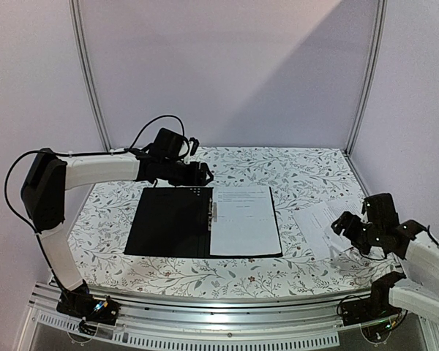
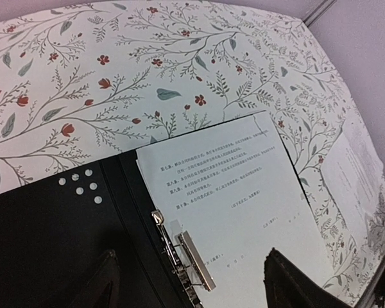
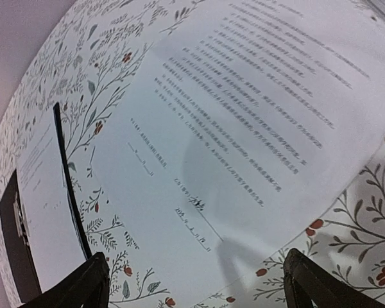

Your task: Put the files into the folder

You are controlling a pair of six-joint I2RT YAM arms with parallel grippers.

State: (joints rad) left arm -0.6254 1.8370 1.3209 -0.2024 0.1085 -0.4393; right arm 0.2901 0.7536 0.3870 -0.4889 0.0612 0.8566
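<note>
Open folder on the table, one sheet inside, another loose beside it.

The folder point(image 1: 168, 223) lies flat, black inside up, spine and metal clip point(image 1: 214, 212) running near to far. A white sheet point(image 1: 243, 223) fills its right half, long side along the spine, text at the far end. A second sheet point(image 1: 318, 219) lies slanted on the flowered table point(image 1: 293, 172), just right of the folder. The left gripper point(image 1: 205, 175) hangs over the folder's far edge, jaws wide and empty. The right gripper point(image 1: 344, 232) hangs over the loose sheet, jaws also wide, holding nothing.

Worktop point(image 1: 307, 170): white, printed with grey-green leaf sprigs and small red flowers. Folder point(image 1: 168, 221): black inside, white dots at 12 o'clock, silver clip point(image 2: 196, 260). Filed sheet point(image 1: 243, 219) and loose sheet point(image 1: 323, 223) at 3 o'clock: white, fine black text.
</note>
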